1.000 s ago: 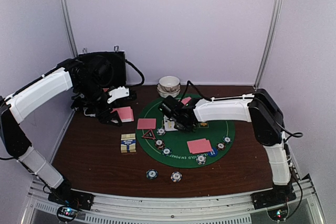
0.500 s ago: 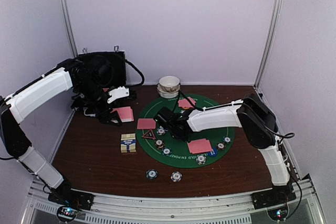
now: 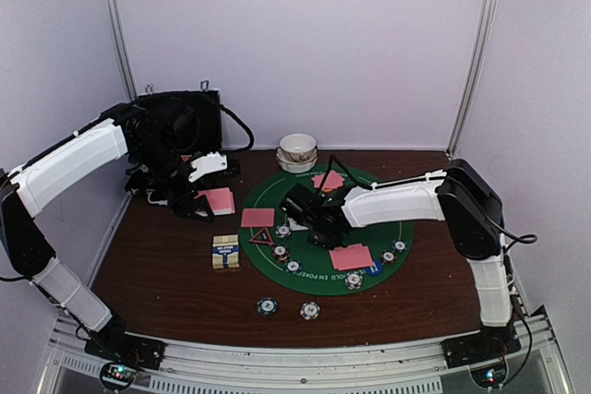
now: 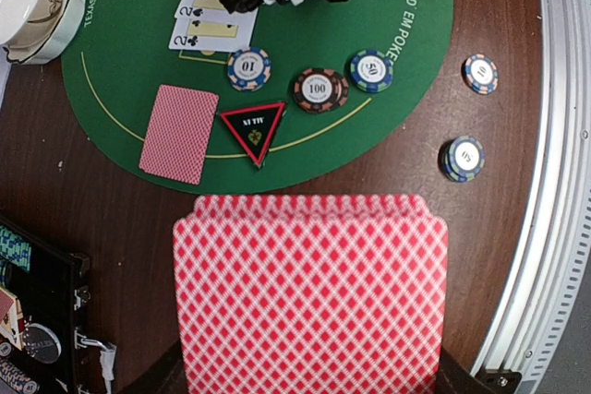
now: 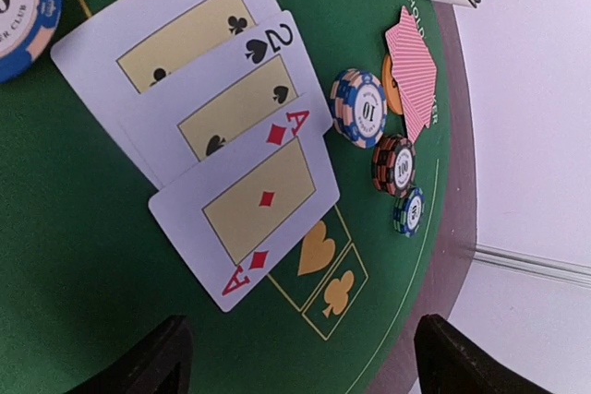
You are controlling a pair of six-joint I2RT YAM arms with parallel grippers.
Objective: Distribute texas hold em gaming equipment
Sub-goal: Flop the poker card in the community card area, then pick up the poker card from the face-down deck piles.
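Observation:
My left gripper (image 3: pixel 198 195) is shut on a stack of pink-backed playing cards (image 4: pixel 309 292), held above the brown table to the left of the green mat (image 3: pixel 388 205). Low over the middle of the mat, my right gripper (image 5: pixel 305 357) stands open with nothing between its fingers. Just ahead of it three face-up cards (image 5: pixel 231 108) lie fanned: two of clubs, two of spades, ace of diamonds. Three poker chips (image 5: pixel 360 108) sit beside them. The red-rimmed triangle marker (image 4: pixel 254 126) lies at the mat's left edge. Face-down cards (image 3: pixel 351 256) and more chips lie around the mat.
Two chips (image 3: pixel 267 305) lie off the mat near the front edge. A card box (image 3: pixel 225 252) sits left of the mat. Stacked white bowls (image 3: pixel 297 149) stand at the mat's far edge. The black case (image 3: pixel 180 122) is at the back left, behind my left arm.
My right gripper has gone from shut to open and shifted slightly over the middle of the mat. The left arm and its stack of cards have stayed put.

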